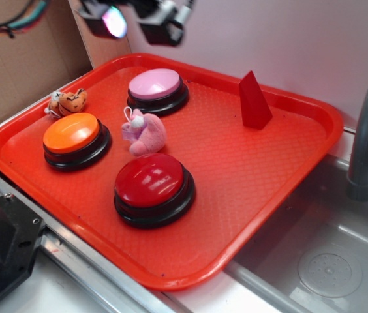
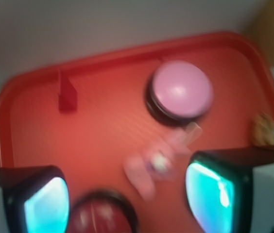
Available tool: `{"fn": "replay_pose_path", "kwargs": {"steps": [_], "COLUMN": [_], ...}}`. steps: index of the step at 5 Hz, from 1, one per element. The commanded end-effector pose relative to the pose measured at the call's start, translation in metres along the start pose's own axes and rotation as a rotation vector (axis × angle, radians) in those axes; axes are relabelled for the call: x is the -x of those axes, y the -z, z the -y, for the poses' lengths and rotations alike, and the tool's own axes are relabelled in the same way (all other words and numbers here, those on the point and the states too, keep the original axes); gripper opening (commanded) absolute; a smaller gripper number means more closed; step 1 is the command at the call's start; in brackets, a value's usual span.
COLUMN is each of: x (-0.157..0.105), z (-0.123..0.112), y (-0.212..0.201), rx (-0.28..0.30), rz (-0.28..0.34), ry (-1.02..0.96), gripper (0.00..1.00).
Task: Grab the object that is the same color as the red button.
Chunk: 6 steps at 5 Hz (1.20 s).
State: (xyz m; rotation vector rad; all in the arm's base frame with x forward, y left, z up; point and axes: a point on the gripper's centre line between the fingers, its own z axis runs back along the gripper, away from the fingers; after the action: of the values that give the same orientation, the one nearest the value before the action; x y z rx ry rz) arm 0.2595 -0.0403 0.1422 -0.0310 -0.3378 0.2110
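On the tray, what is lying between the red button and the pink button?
The pink plush toy lies between the red button and the pink button, apart from both. The exterior view shows it clearly; the wrist view shows it blurred.

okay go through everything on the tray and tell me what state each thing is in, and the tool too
Red wedge block: upright, untouched.
Red button: unpressed.
Orange button: unpressed.
Pink button: unpressed.
Pink plush toy: lying between the buttons.
Small orange plush: lying at the tray's edge.
Tool: open, holding nothing.
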Motion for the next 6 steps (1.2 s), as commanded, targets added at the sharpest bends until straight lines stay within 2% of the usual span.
{"fn": "replay_pose_path", "kwargs": {"steps": [1,2,3,4,5,6], "x": [-0.044,-0.054,-0.062,-0.061,-0.053,-0.049], "z": [0.038,0.048,0.053,0.053,0.051,0.05], "y": [0.052,0.082,0.101,0.111,0.113,0.112], "rx": [0.025,0.006,-0.024,-0.045,-0.031,-0.024], "rz": [0.108,0.061,0.079,0.087,0.065,0.046], "ry": [-0.016,0.008,0.025,0.013,0.017,0.02], "gripper": [1.0,1.0,1.0,0.68,0.0,0.0]}}
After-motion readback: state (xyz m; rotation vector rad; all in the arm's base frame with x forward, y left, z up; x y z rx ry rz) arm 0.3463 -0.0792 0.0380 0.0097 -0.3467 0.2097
